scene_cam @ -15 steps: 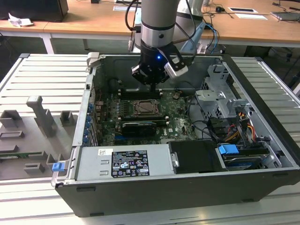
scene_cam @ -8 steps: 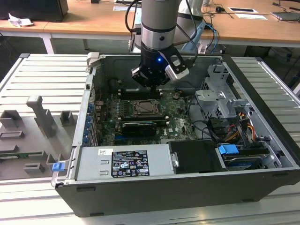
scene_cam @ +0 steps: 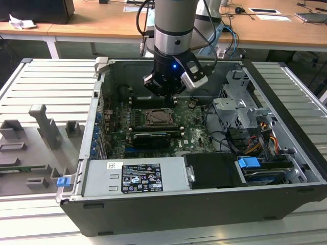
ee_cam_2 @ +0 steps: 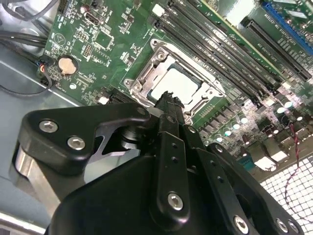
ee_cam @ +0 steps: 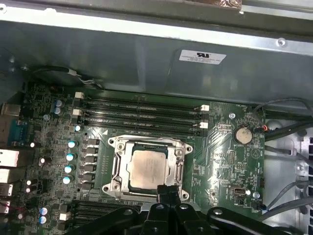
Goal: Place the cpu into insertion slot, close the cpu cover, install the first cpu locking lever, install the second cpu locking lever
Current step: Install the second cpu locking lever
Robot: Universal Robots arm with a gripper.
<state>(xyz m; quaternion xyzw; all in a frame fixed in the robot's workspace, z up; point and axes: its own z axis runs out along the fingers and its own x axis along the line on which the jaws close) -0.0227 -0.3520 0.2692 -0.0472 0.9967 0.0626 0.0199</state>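
Observation:
The cpu (ee_cam: pixel 146 169) (ee_cam_2: pixel 178 83), a pale silvery square, lies flat in the insertion slot (scene_cam: pixel 161 118) on the green board. The cpu cover (ee_cam: pixel 120 166) (ee_cam_2: pixel 146 73), a silvery frame, lies down around it with the chip showing through its opening. My gripper (ee_cam: pixel 168 192) (ee_cam_2: pixel 168 100) (scene_cam: pixel 164 94) hangs just above one edge of the socket. Its black fingers are pressed together with nothing between them. The fingertips overlap the cover's rim in both wrist views; whether they touch it I cannot tell.
Long black memory slots (ee_cam: pixel 139 115) run beside the socket. A coin battery (ee_cam: pixel 242 134) sits on the board near cables (ee_cam: pixel 286 129). The grey case wall (ee_cam: pixel 146 54) rises behind. A power supply (scene_cam: pixel 135 176) and a drive cage (scene_cam: pixel 240 109) flank the board.

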